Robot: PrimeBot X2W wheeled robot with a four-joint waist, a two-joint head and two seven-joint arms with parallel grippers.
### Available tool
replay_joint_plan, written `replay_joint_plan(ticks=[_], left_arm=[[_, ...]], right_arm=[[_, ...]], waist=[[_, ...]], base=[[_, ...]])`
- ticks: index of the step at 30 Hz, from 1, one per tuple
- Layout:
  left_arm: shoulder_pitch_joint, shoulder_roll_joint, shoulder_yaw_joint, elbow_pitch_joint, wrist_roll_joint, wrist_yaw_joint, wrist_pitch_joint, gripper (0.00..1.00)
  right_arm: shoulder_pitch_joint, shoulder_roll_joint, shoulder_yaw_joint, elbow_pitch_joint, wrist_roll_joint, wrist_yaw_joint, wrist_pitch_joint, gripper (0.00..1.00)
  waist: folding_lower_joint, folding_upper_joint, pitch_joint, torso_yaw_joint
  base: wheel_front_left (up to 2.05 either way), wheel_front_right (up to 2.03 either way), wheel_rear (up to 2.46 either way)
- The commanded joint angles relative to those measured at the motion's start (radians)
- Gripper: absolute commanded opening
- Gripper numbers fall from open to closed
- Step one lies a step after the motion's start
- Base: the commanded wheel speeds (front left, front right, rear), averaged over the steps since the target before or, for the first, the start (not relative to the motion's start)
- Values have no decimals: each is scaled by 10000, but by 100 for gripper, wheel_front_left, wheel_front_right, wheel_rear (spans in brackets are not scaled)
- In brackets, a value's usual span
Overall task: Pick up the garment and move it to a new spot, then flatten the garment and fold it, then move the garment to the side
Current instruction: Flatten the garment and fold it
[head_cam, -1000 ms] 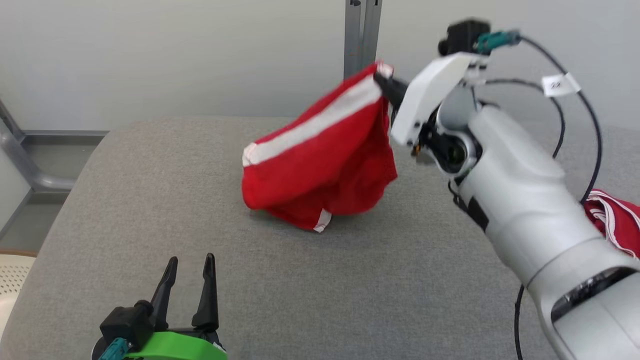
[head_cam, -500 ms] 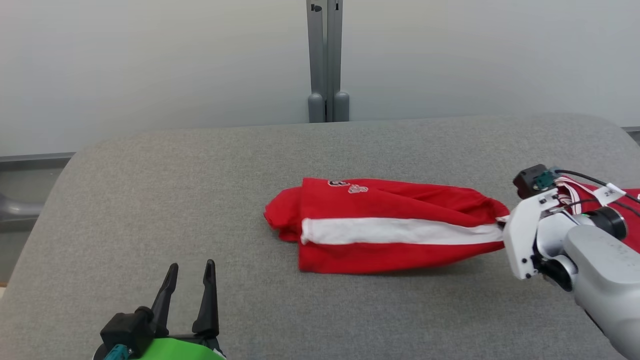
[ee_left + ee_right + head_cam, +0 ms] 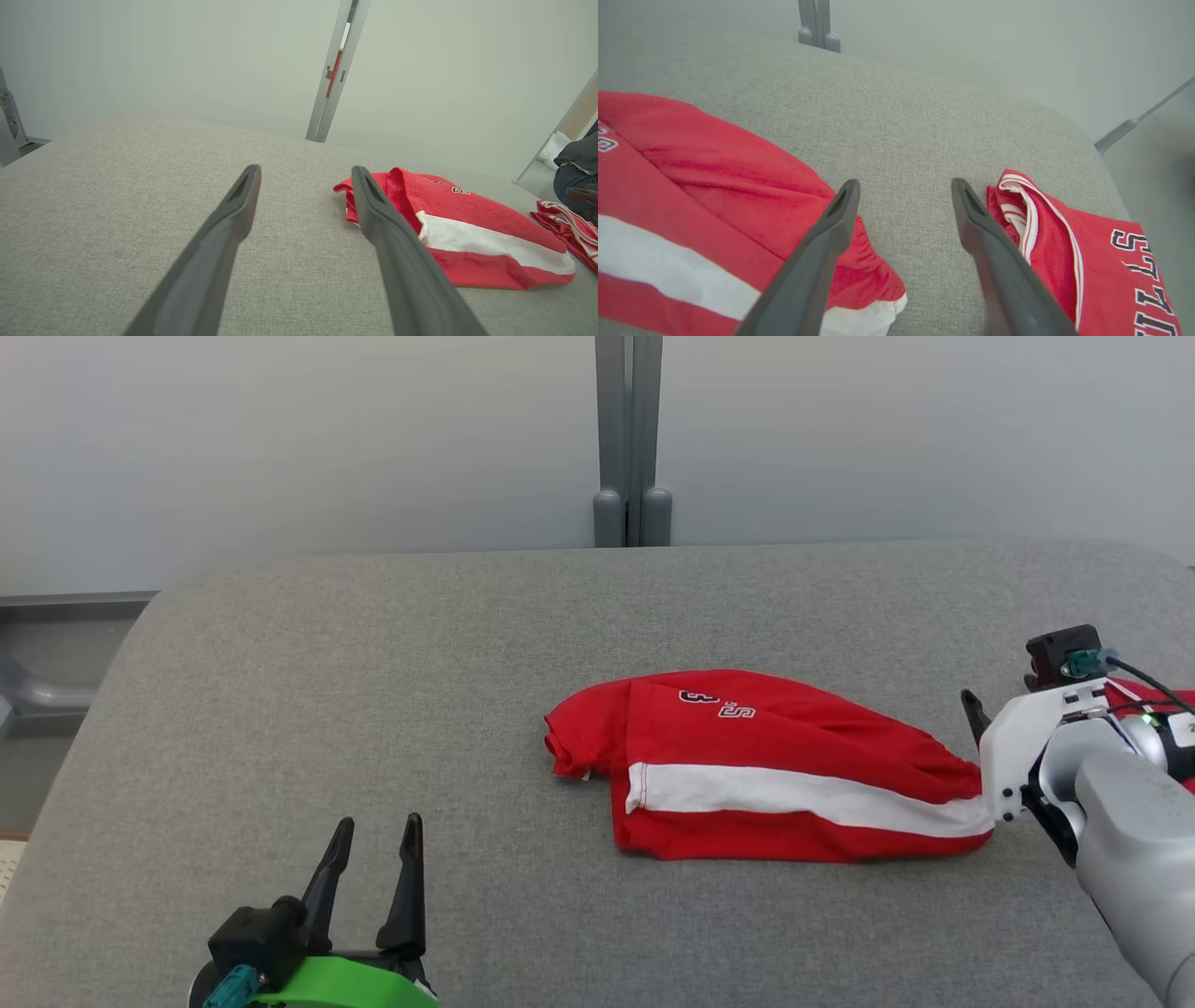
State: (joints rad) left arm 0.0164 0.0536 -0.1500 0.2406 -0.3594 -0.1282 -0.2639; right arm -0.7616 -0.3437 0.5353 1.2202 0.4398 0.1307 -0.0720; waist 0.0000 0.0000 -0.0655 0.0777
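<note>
Both gape empty: the right end effector point(image 3: 905, 186) sits at the end of the garment point(image 3: 766, 765), apparently so it lies stretched on the counter point(image 3: 373, 644) for flattening; the left end effector point(image 3: 373, 831) waits well apart.

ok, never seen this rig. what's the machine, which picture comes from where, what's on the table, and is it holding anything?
It is a wheeled robot with two arms, each ending in a two-fingered gripper. The head view comes from a camera on its head, looking down at a grey padded table. The other two views come from cameras on the wrists, each looking along its own gripper. The left gripper hangs open over bare table. The right gripper is open too, at the right end of a red garment with a white stripe, which lies rumpled on the table. A second red garment with white trim lies further right. Nothing is held.
</note>
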Motion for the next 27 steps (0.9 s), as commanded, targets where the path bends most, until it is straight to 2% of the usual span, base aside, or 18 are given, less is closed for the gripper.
replay_joint_plan(ticks=[1, 4, 7, 10, 12, 14, 18, 22, 27], left_arm=[[-145, 99, 61, 28, 37, -32, -1, 100], [-111, 146, 179, 35, 90, -32, -1, 100], [-2, 142, 347, -8, 186, -32, -1, 100], [101, 123, 529, -63, 307, -32, -1, 100], [145, 100, 634, -80, 343, -32, -1, 100], [168, 80, 703, -69, 402, -32, -1, 100], [155, 51, 749, -17, 535, -32, -1, 100], [224, 27, 779, 19, 753, -32, -1, 100], [366, 5, 755, 71, 958, -32, -1, 100]], right_arm=[[6, 107, -225, 35, 4, 1, -516, 100], [329, 316, -693, -119, -29, 1, -1614, 100], [739, 296, -1099, -1047, -331, 1, -1922, 100], [1939, 40, -2097, -3364, -1062, -2, -1924, 100], [2963, 145, -2864, -4909, -1696, 0, -1924, 100], [3914, 372, -3564, -6374, -2280, 0, -1926, 100], [5808, 1055, -4594, -8337, -3067, 0, -1928, 100], [6841, 1641, -5116, -9156, -3480, 0, -1929, 100], [7279, 1855, -5104, -8996, -3449, 0, -1930, 100]], waist=[[0, 0, -61, -4], [0, 0, -175, -86], [0, 0, -270, -217], [0, 0, -305, -369], [0, 0, -334, -430], [0, 0, -361, -461], [0, 0, -413, -479], [0, 0, -433, -554], [0, 0, -468, -652]], base=[[0, 0, 0], [0, 0, 0], [0, 0, 0], [0, 0, 0], [0, 0, 0], [0, 0, 0], [0, 0, 0], [0, 0, 0], [0, 0, 0]])
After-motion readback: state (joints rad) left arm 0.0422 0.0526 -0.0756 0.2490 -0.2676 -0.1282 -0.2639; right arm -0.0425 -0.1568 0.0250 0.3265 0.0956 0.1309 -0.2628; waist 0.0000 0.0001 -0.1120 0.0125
